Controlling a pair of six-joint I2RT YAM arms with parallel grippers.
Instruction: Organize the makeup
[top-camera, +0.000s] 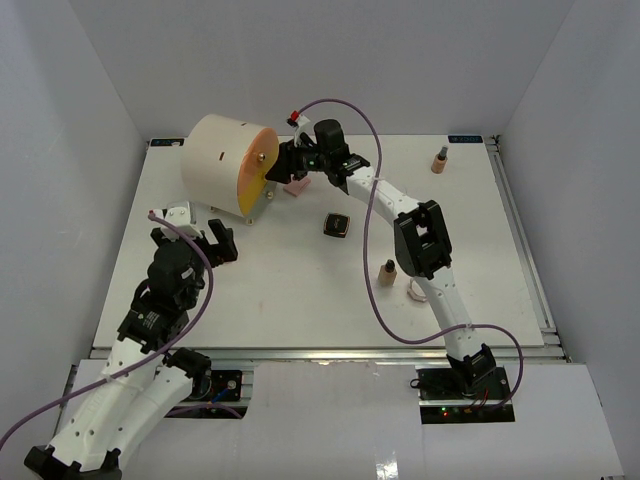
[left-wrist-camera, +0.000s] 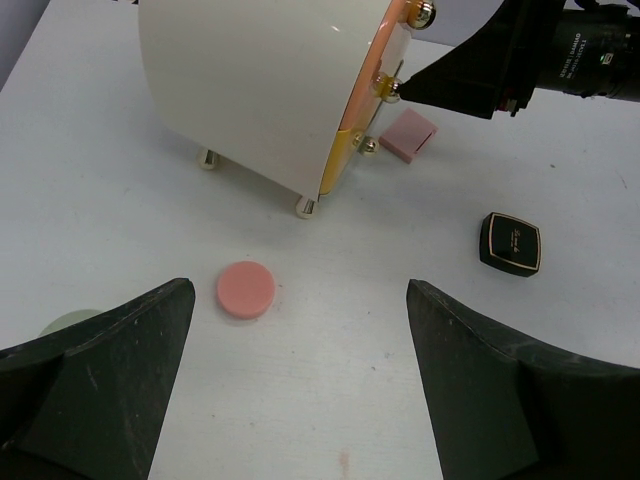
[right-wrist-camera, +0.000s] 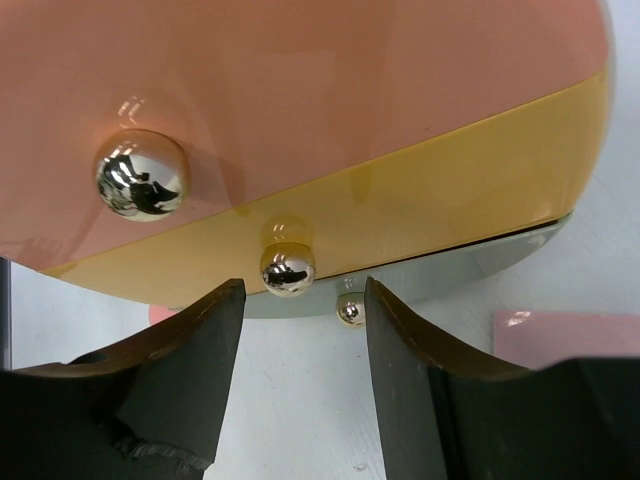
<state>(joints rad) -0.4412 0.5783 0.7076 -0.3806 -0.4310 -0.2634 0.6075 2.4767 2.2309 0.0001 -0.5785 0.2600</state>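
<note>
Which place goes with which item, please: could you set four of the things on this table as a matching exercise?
Things:
1. round pink pad
2. square pink pad
3. black-gold compact
4. cream cylinder

Places:
A. standing on small gold feet, far left of the table
B. on bare table in front of the open left gripper
C. beside the drawer fronts, under the right gripper
D. lying alone near mid-table

Pairs: 1-B, 2-C, 3-D, 4-A

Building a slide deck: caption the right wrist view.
Right gripper, jaws apart, aimed at the small gold knob on the yellow drawer front; a pink pad lies beyond.
</note>
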